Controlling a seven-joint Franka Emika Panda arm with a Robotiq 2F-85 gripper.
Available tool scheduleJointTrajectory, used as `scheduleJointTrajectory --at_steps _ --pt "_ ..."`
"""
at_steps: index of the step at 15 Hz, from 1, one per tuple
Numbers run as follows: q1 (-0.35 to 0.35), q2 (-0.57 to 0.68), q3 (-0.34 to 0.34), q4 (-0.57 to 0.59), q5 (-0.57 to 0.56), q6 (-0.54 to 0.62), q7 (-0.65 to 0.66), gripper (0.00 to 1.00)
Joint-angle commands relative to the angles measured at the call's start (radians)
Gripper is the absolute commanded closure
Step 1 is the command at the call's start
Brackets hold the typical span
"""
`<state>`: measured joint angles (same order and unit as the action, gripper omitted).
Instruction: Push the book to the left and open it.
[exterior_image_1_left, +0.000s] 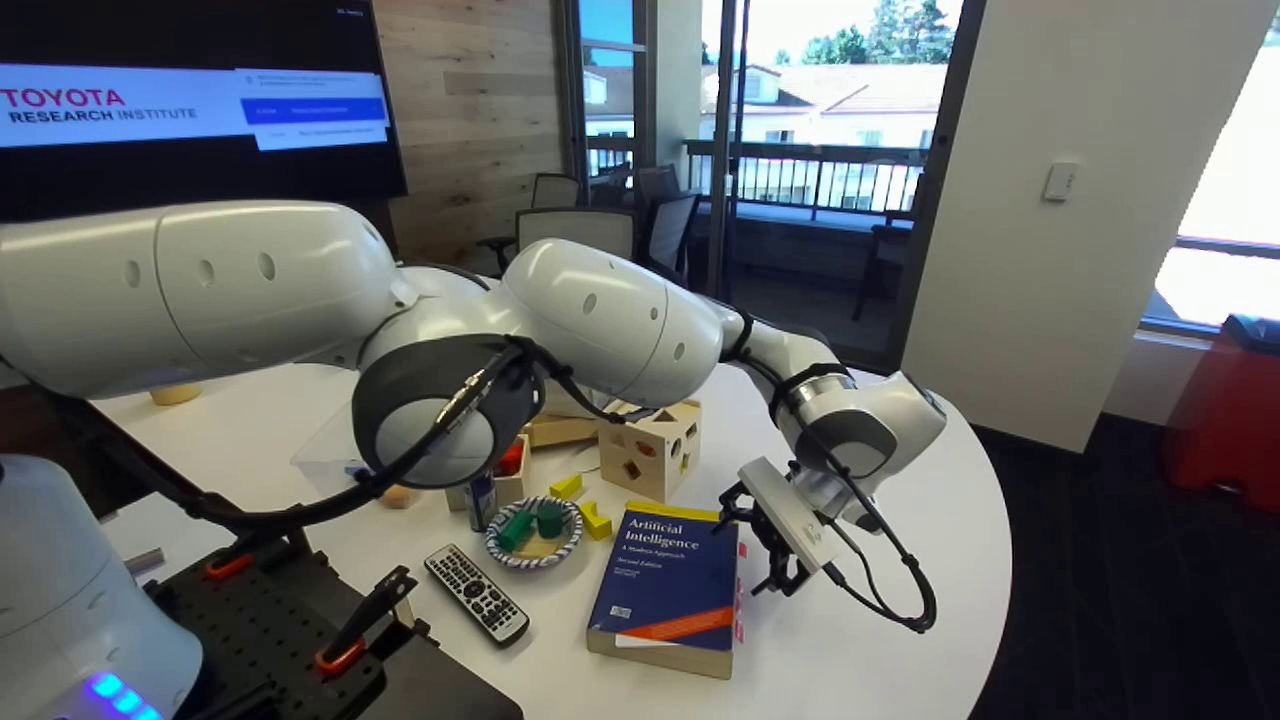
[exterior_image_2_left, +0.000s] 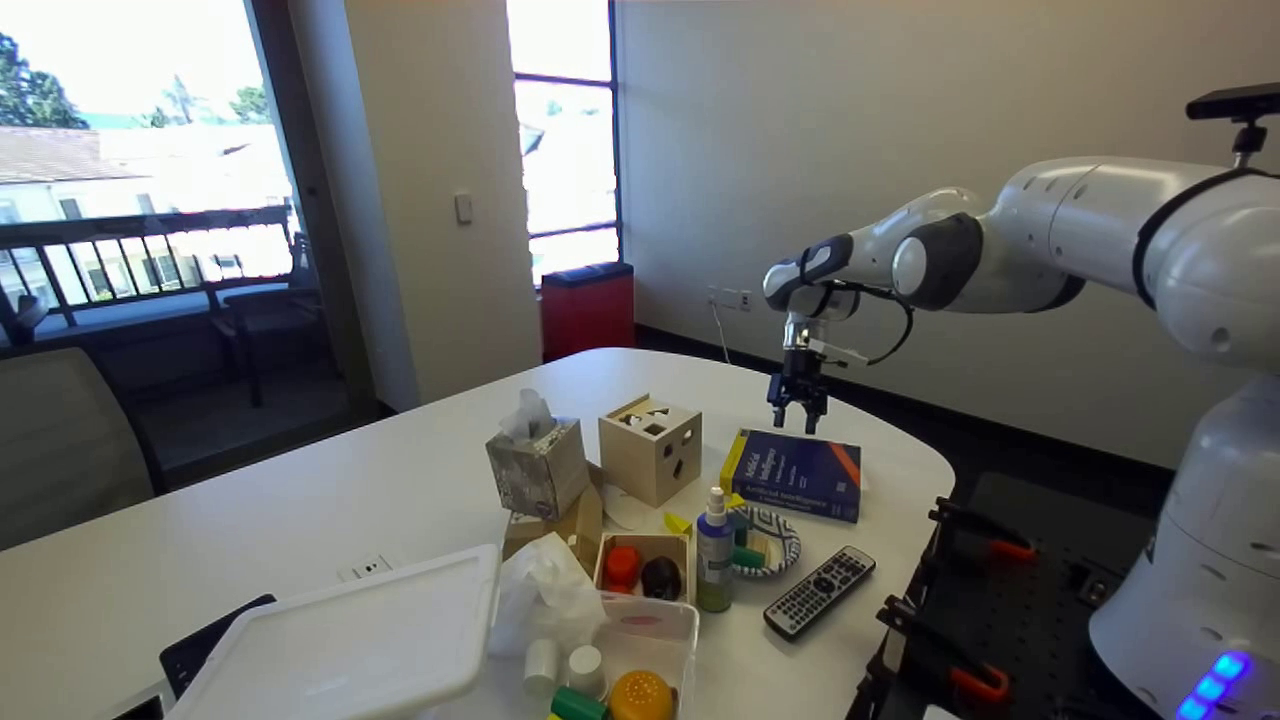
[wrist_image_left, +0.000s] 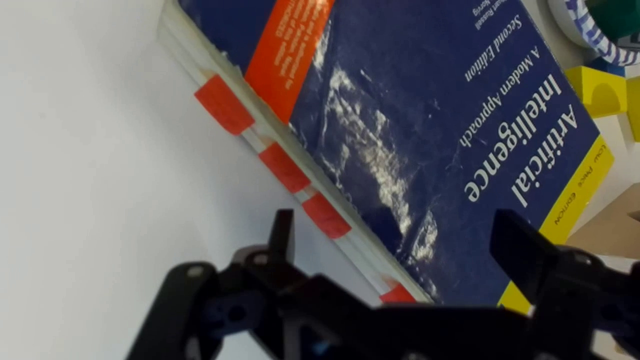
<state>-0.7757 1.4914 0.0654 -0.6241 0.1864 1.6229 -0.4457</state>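
Note:
The thick dark blue book (exterior_image_1_left: 665, 572) lies closed and flat on the white table, cover up, near the table's edge. It also shows in an exterior view (exterior_image_2_left: 790, 470) and fills much of the wrist view (wrist_image_left: 420, 120). Its yellow title band and red page tabs are visible. My gripper (exterior_image_1_left: 740, 560) is open and empty, at the page-edge side of the book. It also shows in an exterior view (exterior_image_2_left: 795, 427). In the wrist view, the gripper (wrist_image_left: 394, 215) has one finger over the table beside the pages and one over the cover. It looks apart from the book.
A black remote control (exterior_image_1_left: 477, 593) and a striped bowl (exterior_image_1_left: 570, 545) with green blocks lie beside the book. A wooden cube toy (exterior_image_1_left: 640, 450) stands behind it, with yellow blocks (exterior_image_1_left: 597, 522) near. A spray bottle (exterior_image_2_left: 714, 560) and tissue box (exterior_image_2_left: 535, 475) stand further off.

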Motion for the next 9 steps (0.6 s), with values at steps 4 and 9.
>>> scheduleJointTrajectory --at_steps 4,9 --pt "0.006 0.001 -0.001 -0.034 0.007 -0.016 -0.018 0.0" --pt "0.015 0.001 -0.005 -0.046 0.001 -0.044 -0.016 0.0"
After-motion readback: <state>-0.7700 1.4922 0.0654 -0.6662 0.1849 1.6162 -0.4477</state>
